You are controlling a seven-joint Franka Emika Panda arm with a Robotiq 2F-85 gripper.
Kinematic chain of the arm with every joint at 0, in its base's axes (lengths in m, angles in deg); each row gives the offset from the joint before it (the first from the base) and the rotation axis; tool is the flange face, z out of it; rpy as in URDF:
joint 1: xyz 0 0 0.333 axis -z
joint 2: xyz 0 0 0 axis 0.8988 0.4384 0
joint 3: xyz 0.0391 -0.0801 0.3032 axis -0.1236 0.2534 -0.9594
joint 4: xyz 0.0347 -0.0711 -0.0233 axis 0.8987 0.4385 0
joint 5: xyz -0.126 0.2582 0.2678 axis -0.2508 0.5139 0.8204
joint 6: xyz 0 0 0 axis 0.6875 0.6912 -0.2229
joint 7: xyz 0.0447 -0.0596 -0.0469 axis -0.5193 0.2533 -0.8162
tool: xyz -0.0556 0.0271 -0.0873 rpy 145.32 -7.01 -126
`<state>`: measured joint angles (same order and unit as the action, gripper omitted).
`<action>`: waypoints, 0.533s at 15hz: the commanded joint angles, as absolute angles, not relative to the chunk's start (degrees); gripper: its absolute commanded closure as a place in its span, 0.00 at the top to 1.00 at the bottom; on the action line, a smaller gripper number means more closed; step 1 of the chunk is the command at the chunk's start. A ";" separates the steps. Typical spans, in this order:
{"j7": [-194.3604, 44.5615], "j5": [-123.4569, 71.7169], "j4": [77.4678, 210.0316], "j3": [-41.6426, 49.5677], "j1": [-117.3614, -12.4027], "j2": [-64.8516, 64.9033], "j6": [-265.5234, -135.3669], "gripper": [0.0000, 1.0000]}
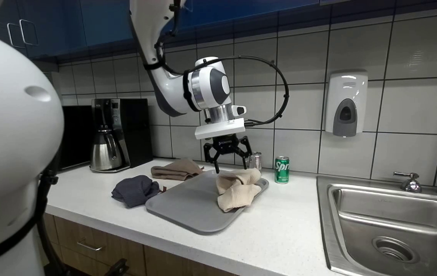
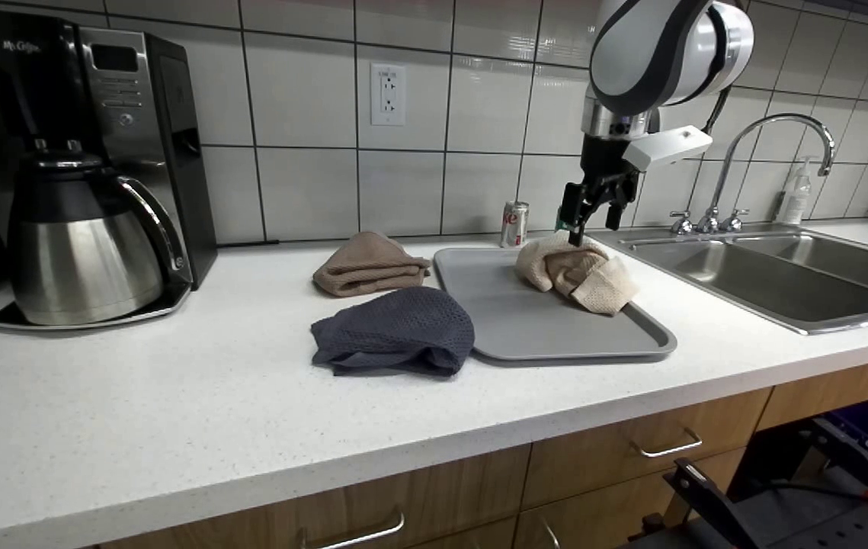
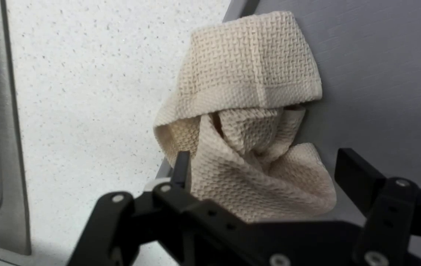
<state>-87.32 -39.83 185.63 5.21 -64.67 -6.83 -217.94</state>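
Note:
My gripper (image 1: 231, 168) is open and empty, pointing down just above a crumpled beige cloth (image 1: 237, 195). In the wrist view the two fingers (image 3: 264, 162) stand wide apart, on either side of the cloth's lower part (image 3: 247, 92). I cannot tell whether a finger touches it. The cloth lies on the right part of a grey tray (image 1: 191, 203) and hangs over its edge. A dark blue cloth (image 2: 395, 332) lies beside the tray, against its near left corner. A folded brown cloth (image 2: 373, 267) lies on the counter behind the blue one.
A green Sprite can (image 1: 282, 170) and a silver can (image 2: 514, 223) stand behind the tray near the tiled wall. A steel sink (image 1: 324, 214) is to the right. A coffee maker with a steel carafe (image 2: 91, 259) stands at the left. A soap dispenser (image 1: 347, 103) hangs on the wall.

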 commanded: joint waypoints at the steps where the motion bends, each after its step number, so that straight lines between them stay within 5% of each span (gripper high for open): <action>1: -87.29 -39.96 185.55 4.45 -63.90 -6.88 -217.77 1.00; 8: -85.31 -41.72 186.21 4.58 -64.79 -7.75 -217.25 1.00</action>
